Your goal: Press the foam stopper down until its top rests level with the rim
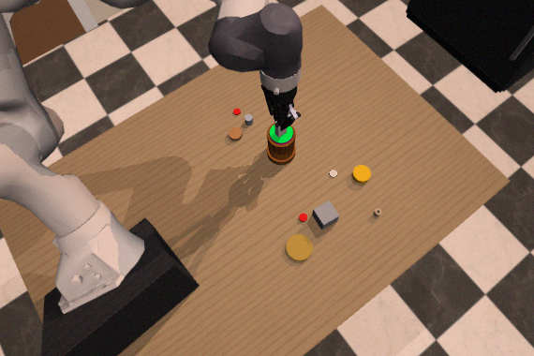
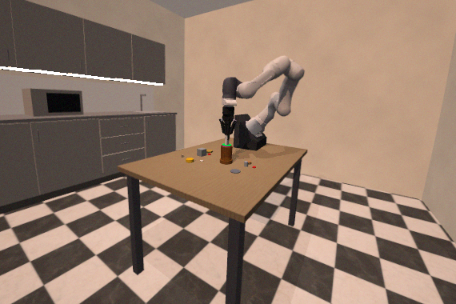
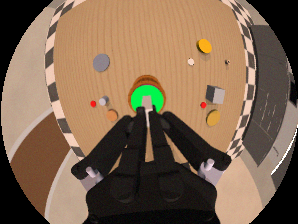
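A brown wooden jar stands upright near the middle of the table. A bright green foam stopper fills its mouth, with its top a little above the rim. My gripper is shut on a thin light-grey piece. It points straight down and the piece reaches the top of the stopper at its centre.
On the table lie small things: a red button, a grey cylinder and a brown disc left of the jar; a yellow disc, a grey cube, a red button and an ochre disc to the right.
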Controlling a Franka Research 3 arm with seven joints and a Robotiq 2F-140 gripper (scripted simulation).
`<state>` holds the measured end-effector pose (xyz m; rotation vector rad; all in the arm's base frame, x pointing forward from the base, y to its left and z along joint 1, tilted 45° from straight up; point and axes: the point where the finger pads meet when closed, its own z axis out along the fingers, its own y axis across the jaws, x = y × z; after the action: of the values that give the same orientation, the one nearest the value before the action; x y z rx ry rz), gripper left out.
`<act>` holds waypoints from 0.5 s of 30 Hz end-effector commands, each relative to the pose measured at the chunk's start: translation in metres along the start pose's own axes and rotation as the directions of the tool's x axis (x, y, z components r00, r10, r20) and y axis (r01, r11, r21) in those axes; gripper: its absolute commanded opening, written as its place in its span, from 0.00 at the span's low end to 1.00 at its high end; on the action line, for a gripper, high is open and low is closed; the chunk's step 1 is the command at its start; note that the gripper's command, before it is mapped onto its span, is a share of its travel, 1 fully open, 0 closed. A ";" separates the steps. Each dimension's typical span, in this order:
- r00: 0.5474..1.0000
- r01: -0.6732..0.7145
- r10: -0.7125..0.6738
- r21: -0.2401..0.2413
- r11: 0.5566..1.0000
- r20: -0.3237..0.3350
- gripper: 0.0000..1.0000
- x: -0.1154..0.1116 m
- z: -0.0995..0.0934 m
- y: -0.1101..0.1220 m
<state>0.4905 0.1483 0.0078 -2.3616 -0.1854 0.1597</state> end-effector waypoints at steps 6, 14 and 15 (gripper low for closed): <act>1.000 0.004 -0.004 0.005 1.000 0.006 0.00 -0.004 0.010 -0.003; 1.000 0.004 -0.004 0.005 1.000 0.006 0.00 -0.005 0.014 -0.004; 1.000 0.004 -0.004 0.005 1.000 0.006 0.00 -0.005 0.014 -0.004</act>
<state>0.4894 0.1517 0.0043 -2.3655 -0.1820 0.1523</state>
